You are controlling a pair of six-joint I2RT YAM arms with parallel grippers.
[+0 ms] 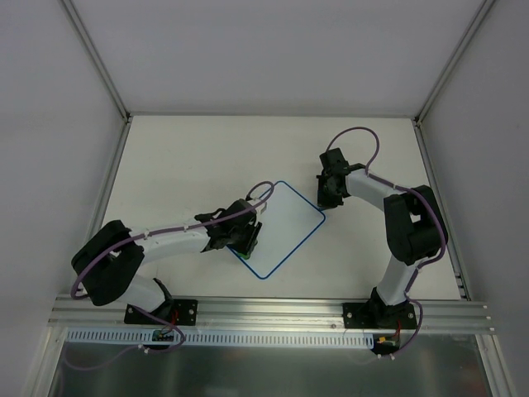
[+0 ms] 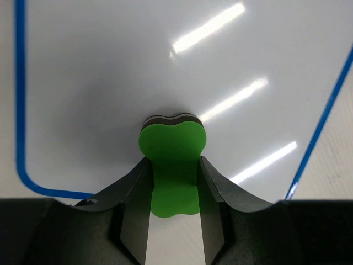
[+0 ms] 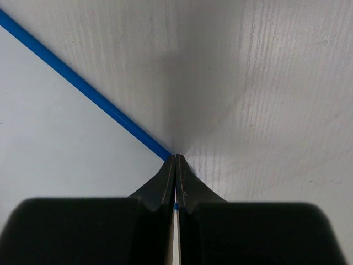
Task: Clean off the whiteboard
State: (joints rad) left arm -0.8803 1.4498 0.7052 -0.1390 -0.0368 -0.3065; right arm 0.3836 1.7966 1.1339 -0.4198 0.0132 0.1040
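Whiteboard [image 1: 285, 219] flat, skewed, near centre of table [image 1: 182, 165], slightly toward near edge; left gripper [image 2: 174, 160] clamped on green eraser [image 2: 172, 141] against its near-left end, right gripper [image 3: 175, 159] pinched closed on its right-corner rim.

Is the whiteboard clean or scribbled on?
Clean where visible: the whiteboard shows bare white in every view; the left arm hides one corner.

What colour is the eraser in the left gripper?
The eraser is bright green, dark layer underneath; best seen in left wrist view.
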